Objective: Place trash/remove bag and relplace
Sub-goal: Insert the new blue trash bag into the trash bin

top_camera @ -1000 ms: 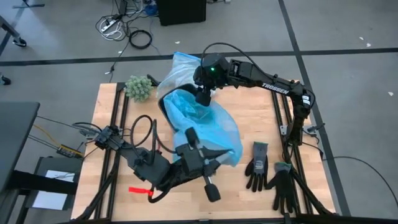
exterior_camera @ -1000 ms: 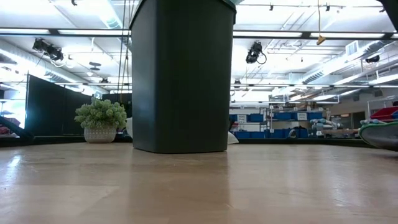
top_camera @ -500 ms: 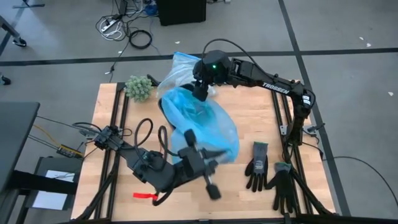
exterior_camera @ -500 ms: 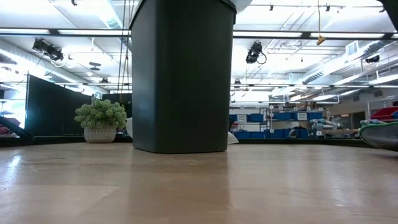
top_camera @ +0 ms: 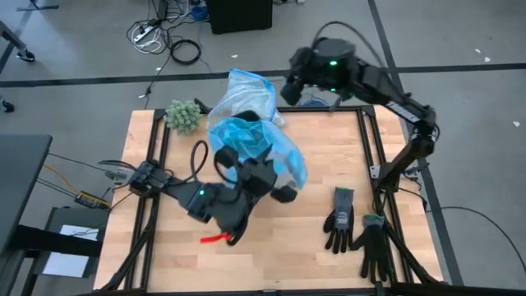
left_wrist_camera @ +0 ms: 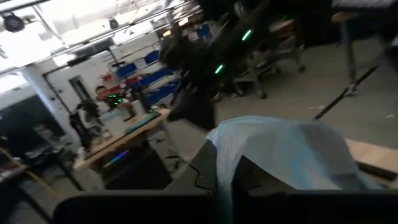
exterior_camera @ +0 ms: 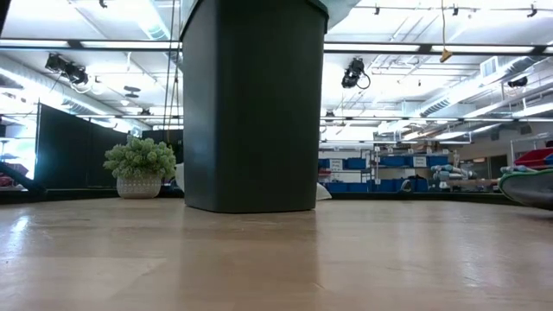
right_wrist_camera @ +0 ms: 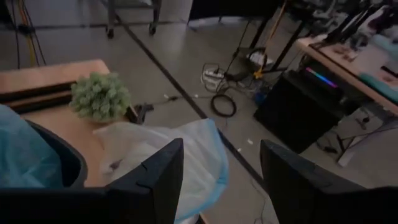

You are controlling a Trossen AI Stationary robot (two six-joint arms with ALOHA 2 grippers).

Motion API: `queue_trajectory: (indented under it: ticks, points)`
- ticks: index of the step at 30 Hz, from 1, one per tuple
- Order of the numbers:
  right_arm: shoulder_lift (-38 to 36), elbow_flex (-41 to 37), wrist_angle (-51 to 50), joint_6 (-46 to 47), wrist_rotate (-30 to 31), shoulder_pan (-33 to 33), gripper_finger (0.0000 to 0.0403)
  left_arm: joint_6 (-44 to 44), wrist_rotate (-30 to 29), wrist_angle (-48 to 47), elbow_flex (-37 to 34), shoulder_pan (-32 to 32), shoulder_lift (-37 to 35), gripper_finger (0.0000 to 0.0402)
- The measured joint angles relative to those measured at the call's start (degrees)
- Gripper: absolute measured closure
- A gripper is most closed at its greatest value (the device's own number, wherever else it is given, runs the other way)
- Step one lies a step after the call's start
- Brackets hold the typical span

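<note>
Left gripper [top_camera: 283,194]: fingers together, at the near rim of the black bin [exterior_camera: 252,104]. The left wrist view shows light-blue plastic running between the fingers, so it looks clamped on the light-blue bag [top_camera: 261,152] draped over the bin; whether film is truly pinched I cannot tell for certain.

Judgement: step in hand is seating the fresh liner. Best done by drawing the film outward and down over the rim, slowly, without dragging the bin.

Beyond the left gripper, past the bin, the filled pale bag [top_camera: 245,89] lies at the table's far edge beside the green clump [top_camera: 184,116].

Right gripper [right_wrist_camera: 221,180]: fingers apart, empty, raised beyond the far edge, just past that pale bag.

No loose trash visible.
</note>
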Motion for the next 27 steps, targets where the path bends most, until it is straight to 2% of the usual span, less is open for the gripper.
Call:
queue_trajectory:
  ticks: [2,6,9,12,17,22,27]
  points:
    - [-2.47,0.0,-2.36,0.56,-2.4,0.27,0.0205,1.75,0.03,-0.14,0.0,1.55,0.0,0.039]
    - [-7.41,0.0,-8.1,2.41,-13.99,1.14,0.0204,6.35,0.05,-1.16,0.0,5.1,0.0,0.039]
    - [-10.98,0.0,-12.0,2.44,-22.28,2.52,0.0205,6.18,0.05,-2.05,0.0,7.61,0.0,0.039]
    - [-14.42,0.02,-15.08,2.47,-27.41,4.81,0.0205,3.96,0.06,-0.74,0.0,9.81,0.01,0.0389]
    - [-17.46,0.04,-18.15,3.07,-28.99,9.36,0.0205,5.08,0.18,3.69,0.02,12.45,-0.63,0.0364]
    - [-17.4,0.04,-16.25,1.54,-28.83,13.08,0.0204,5.09,0.81,3.5,0.02,13.71,-1.14,0.0284]
    - [-13.78,0.04,-11.69,0.31,-28.31,14.66,0.02,4.88,0.94,3.54,0.02,13.88,-0.9,0.0207]
